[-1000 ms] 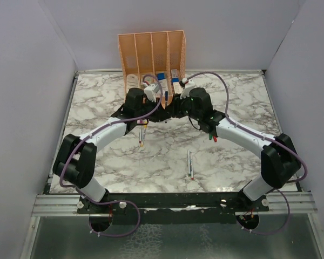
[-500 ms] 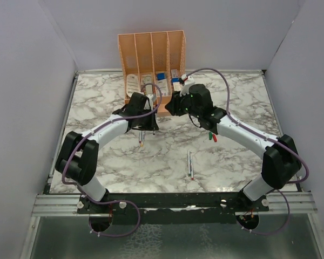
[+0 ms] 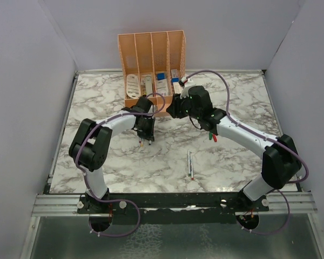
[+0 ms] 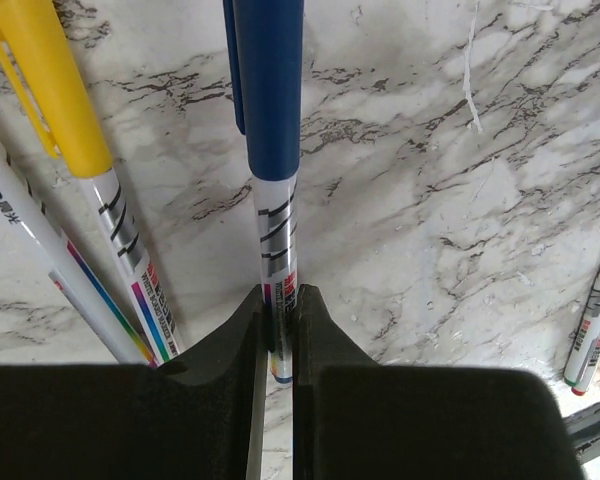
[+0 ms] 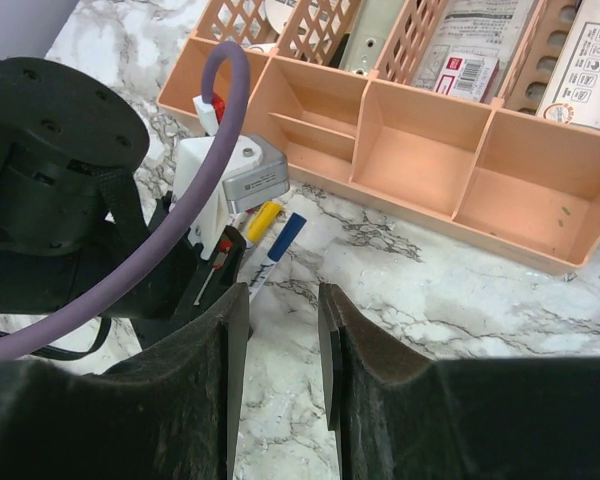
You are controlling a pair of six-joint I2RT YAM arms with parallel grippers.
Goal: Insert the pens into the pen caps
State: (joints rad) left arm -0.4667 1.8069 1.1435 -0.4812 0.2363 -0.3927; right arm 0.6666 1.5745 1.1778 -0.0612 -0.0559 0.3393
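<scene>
My left gripper (image 4: 277, 300) is shut on the tail of a silver-grey pen that wears the dark blue cap (image 4: 268, 90), low over the marble; it also shows in the top view (image 3: 146, 133). A pen with the yellow cap (image 4: 40, 80) lies just left of it, and a third pen (image 4: 40, 250) lies further left. My right gripper (image 5: 280, 320) is open and empty, near the organiser and above both capped pens (image 5: 280, 240); it also shows in the top view (image 3: 171, 106). Two more pens lie side by side on the table. The other caps are not clearly seen.
The orange organiser (image 3: 151, 59) with white and blue stationery stands at the back; its low front trays (image 5: 430, 150) are close ahead of my right gripper. Small green and red pieces (image 3: 211, 136) lie by my right forearm. My left arm's black wrist (image 5: 60, 190) is close to my right gripper.
My left gripper has drawn away from the right gripper and the organiser, toward the near side, carrying the pen. Its elbow swung inward. The right gripper has shifted only slightly.
</scene>
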